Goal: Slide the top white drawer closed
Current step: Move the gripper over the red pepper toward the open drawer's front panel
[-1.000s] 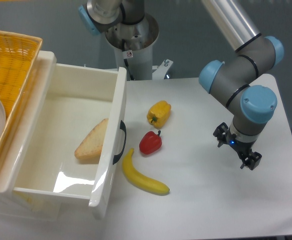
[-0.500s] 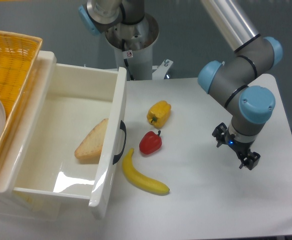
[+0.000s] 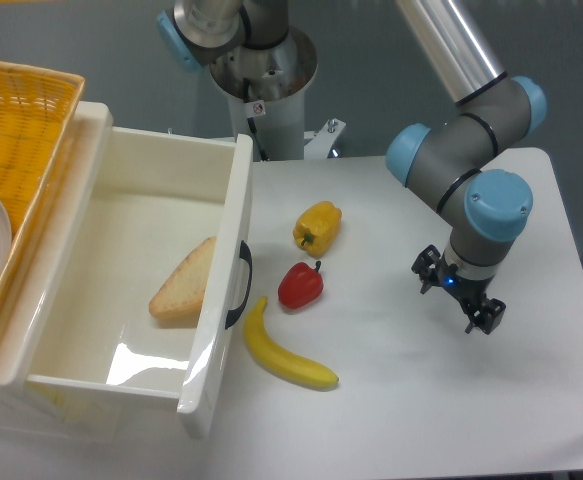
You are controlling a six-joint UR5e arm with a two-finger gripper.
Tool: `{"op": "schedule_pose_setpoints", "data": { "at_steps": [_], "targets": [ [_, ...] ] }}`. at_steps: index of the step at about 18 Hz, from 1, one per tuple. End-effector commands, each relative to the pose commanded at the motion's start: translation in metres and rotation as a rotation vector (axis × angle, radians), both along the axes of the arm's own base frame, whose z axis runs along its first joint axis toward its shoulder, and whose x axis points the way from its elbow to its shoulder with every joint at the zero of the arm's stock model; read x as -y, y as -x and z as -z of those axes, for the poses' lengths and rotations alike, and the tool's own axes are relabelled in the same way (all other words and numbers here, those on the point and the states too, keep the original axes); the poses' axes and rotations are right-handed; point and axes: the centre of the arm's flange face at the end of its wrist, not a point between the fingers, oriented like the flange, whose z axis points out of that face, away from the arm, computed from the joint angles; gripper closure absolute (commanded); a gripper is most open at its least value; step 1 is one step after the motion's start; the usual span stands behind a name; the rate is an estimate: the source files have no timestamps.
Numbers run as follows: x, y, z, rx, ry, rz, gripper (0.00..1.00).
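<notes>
The big, deep, shiny white plastic drawer at the top of its cabinet is pulled far out and stands wide open. It sits on the left side and looks like a long box with tall walls. Its flat white front panel is tall and faces the table. One curved black handle sits in the middle of that panel. The inside floor is smooth and bright, and light shines on it near the front corner. The back end of the drawer reaches up toward the far left, and the front end pokes out over the left side of the table
</notes>
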Motion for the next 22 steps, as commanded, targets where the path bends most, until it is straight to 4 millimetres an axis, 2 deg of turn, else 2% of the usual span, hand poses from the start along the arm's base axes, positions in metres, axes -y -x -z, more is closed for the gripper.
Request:
{"op": "schedule_pose_setpoints", "data": {
  "at_steps": [3,6,7,9,13,17,19,22],
  "targets": [
    [-0.005,-0.001,0.001,0.016,-0.032,-0.017,0.0],
    [-0.014,-0.006,0.0,0.073,-0.114,-0.138,0.21],
    [-0.016,-0.007,-0.001,0.078,-0.121,-0.153,0.32],
    [-0.019,-0.009,-0.002,0.087,-0.134,-0.167,0.43],
    [-0.028,-0.018,-0.022,0.161,-0.248,-0.279,0.73],
    [-0.041,-0.056,-0.05,0.245,-0.292,-0.421,0.78],
    [-0.05,-0.072,-0.055,0.276,-0.276,-0.452,0.78],
    [-0.054,-0.083,-0.066,0.32,-0.282,-0.477,0.79]
  ]
}}
